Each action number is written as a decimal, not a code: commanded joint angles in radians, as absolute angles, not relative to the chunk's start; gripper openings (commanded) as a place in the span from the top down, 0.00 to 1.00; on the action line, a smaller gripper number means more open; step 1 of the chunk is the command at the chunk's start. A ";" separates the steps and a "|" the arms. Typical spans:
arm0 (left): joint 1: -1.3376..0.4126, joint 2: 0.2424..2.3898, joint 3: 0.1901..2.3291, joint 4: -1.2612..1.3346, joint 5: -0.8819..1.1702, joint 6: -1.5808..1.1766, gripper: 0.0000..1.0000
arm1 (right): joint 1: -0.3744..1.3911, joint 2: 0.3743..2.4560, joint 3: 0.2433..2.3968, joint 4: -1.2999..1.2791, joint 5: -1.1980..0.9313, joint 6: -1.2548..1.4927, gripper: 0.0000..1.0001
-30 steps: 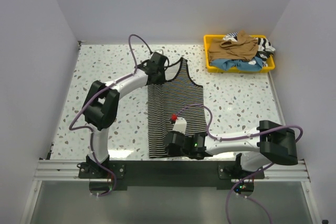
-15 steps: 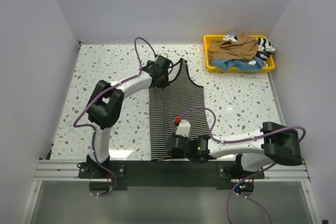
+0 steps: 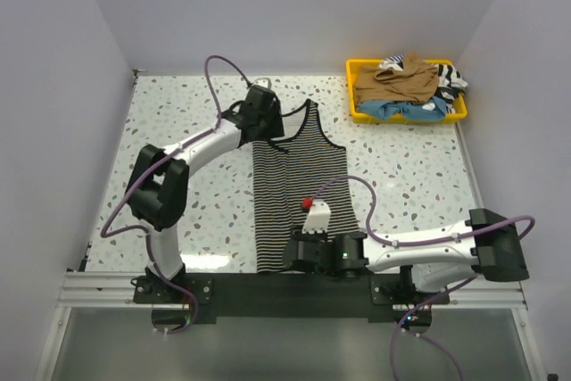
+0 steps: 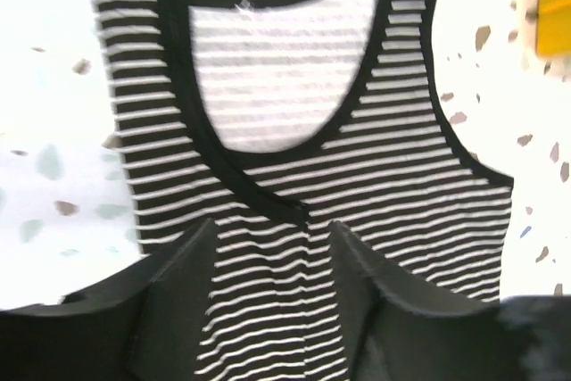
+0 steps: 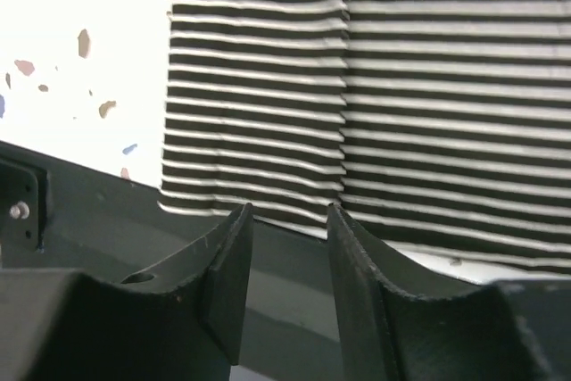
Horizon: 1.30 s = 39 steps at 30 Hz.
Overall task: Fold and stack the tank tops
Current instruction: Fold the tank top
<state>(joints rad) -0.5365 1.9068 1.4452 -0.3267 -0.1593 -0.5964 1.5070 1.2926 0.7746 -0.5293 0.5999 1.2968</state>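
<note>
Both gape, clamping nothing: my left pincer (image 4: pixel 272 231) over the neckline of the striped tank top (image 3: pixel 299 176), my right pincer (image 5: pixel 287 216) at its near hem. It lies flat on the desk (image 3: pixel 178 131), ends covered, I judge, for folding.

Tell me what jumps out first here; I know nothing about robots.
A black-and-white striped tank top lies, its left side folded over, in the middle of the speckled table, neckline at the far end. Two robot arms bend in over it: the left gripper hovers open near the neckline, and the right gripper is open at the near hem. In the far right corner a bright yellow tray holds a heap of crumpled tops, tan and blue among them.
</note>
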 commanded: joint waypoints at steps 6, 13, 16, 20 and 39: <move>-0.454 1.899 1.353 -0.269 -0.123 -0.660 0.73 | 1.493 1.659 1.115 -0.578 0.663 1.025 0.70; -0.420 2.023 1.364 -0.256 -0.110 -0.649 0.80 | 1.471 1.831 1.164 -0.439 0.545 0.925 0.73; -0.403 2.078 1.388 -0.281 -0.130 -0.647 0.81 | 1.471 1.908 1.219 -0.405 0.494 0.898 0.74; -0.362 2.115 1.419 -0.296 -0.161 -0.637 0.81 | 1.471 1.953 1.262 -0.324 0.451 0.853 0.73; -0.304 1.947 1.674 -0.313 -0.006 -0.511 0.39 | 1.149 1.567 1.225 -0.301 0.367 0.672 0.49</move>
